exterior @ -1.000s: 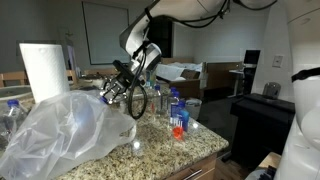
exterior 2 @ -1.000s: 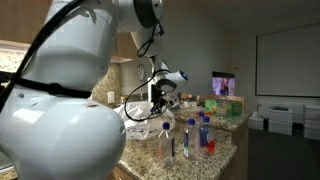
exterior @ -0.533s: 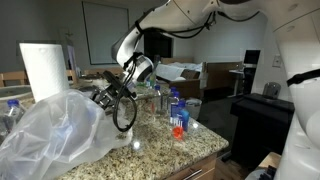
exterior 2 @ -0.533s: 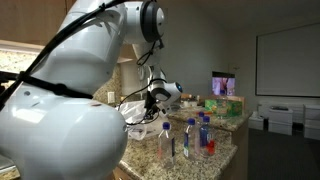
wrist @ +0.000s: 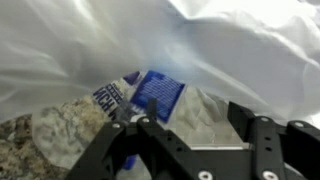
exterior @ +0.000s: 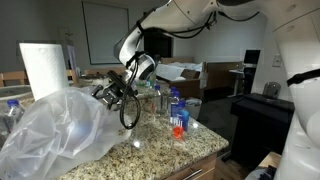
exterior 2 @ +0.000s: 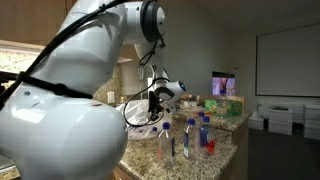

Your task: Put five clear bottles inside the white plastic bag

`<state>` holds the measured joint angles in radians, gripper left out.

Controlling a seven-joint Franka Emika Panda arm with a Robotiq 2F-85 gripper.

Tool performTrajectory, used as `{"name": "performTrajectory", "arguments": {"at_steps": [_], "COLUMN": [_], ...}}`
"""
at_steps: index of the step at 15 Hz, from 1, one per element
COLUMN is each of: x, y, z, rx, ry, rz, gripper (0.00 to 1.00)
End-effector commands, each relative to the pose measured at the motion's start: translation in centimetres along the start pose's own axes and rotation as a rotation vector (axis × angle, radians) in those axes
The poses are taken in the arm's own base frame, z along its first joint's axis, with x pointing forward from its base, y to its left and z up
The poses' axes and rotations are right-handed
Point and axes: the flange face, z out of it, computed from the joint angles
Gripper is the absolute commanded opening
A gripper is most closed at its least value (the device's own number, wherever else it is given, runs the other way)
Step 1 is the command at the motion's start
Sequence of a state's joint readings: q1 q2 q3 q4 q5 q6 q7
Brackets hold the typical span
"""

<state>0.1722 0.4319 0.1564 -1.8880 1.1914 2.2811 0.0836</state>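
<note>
The white plastic bag lies crumpled on the granite counter, and it also shows as a pale heap. In the wrist view its film fills the picture. One clear bottle with a blue label lies in the bag's folds, between and just beyond my fingers. My gripper is open, its jaws standing wide apart on either side of the bottle. In both exterior views the gripper sits at the bag's mouth. Several more clear bottles stand on the counter, one showing orange-red.
A tall white paper-towel roll stands behind the bag. Another blue-capped bottle stands at the far edge of that view. A black cable loop hangs under my wrist. The counter's front edge is close to the standing bottles.
My arm has swung down toward the bag's mouth with the bottle. The jaws have gone from partly open to wide apart, leaving the bottle lying in the bag's folds.
</note>
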Motion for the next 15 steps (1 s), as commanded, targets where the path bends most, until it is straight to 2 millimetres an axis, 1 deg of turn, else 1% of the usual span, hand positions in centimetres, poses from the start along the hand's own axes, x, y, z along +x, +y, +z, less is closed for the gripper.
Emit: {"name": "performTrajectory", "arguments": {"at_steps": [1,6,8,10,11,12,14,15], "x": [0.3,0.8,0.8,1.0,-0.7,-0.7,-1.6,-1.8], "y": [1.3,1.7,1.6,2.0,-1.6,-2.2,-4.9,-6.0], "z": [-3.5,-5.7,-6.8,-7.2,-10.8,-12.0,-15.4,-16.8], "rx": [-0.015,-0.025,-0.065,-0.138,-0.188,-0.247,-0.344,-0.394], "ry": [0.051,0.069,0.073,0.085,0.107,0.117,0.151,0.166], "rz": [-0.06,-0.188,-0.288,-0.386,-0.416,-0.45,-0.555,-0.604], "gripper": [0.99,1.0,1.0,1.0,1.0,1.0,1.0,1.0]}}
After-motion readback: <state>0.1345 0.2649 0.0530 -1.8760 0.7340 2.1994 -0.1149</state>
